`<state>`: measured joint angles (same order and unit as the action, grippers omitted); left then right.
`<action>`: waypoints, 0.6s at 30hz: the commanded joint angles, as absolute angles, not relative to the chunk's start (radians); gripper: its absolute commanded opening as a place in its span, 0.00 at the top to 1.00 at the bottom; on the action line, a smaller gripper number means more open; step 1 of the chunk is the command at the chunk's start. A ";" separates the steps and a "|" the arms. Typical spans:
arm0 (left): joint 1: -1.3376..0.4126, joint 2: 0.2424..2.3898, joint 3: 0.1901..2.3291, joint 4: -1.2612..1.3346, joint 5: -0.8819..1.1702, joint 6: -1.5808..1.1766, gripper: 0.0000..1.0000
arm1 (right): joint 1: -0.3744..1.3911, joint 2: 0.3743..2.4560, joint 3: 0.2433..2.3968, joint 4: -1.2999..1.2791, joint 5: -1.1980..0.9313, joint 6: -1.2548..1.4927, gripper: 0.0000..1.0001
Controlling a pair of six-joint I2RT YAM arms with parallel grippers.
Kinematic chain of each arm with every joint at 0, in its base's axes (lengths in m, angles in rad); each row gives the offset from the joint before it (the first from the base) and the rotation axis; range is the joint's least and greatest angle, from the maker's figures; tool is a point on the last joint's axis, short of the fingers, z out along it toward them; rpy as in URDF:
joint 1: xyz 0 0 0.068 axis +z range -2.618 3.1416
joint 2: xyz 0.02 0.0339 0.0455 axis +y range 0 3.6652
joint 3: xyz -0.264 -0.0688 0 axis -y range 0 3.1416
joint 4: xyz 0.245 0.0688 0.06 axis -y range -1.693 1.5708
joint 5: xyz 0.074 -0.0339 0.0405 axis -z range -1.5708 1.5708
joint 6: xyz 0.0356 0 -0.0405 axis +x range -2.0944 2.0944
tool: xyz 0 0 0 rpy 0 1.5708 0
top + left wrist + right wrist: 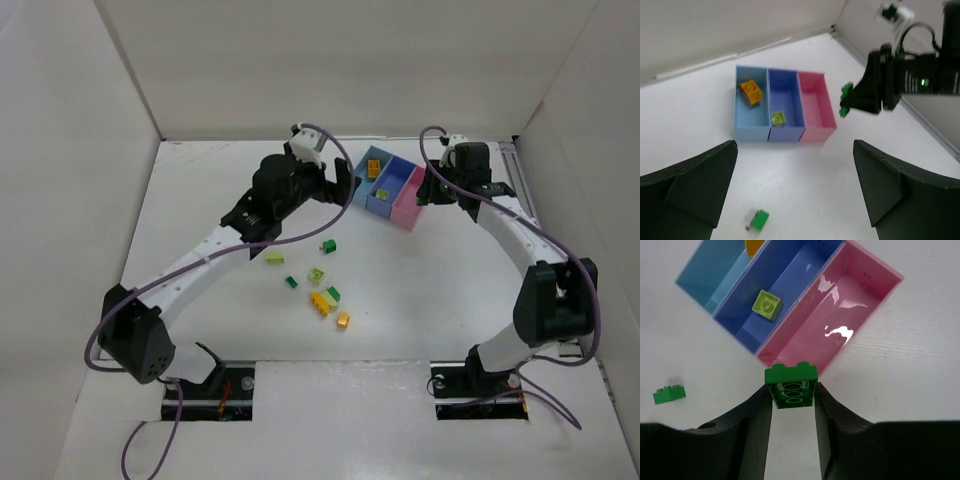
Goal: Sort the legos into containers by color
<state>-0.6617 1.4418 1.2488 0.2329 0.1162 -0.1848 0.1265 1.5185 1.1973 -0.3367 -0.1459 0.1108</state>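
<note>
Beside the pink bin (840, 315), the right end effector (791, 399) is clenched on a dark green brick (791, 385). It is held above the counter (920, 370), seemingly short of the bin's near rim. Let go from there, the brick would likely clip the rim and bounce out. The left end effector (794, 150) hangs released, jaws wide, close to the containers (785, 134). A careless reach by either arm could knock them askew. Other legos (320, 278) lie loose nearer the bases.
</note>
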 commanded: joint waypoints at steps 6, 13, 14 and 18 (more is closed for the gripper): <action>-0.663 1.254 0.944 0.120 -0.008 -0.272 0.00 | 0.182 1.684 1.371 -0.276 -0.071 0.155 0.75; -0.663 1.178 0.783 0.120 0.066 -0.311 0.00 | 0.212 1.776 1.430 -0.299 -0.060 0.176 0.68; -0.663 1.166 0.770 0.120 0.080 -0.311 0.00 | 0.212 1.785 1.440 -0.313 -0.042 0.198 0.68; -0.663 1.143 0.727 0.111 0.103 -0.334 0.00 | 0.222 1.735 1.385 -0.298 0.023 0.238 0.66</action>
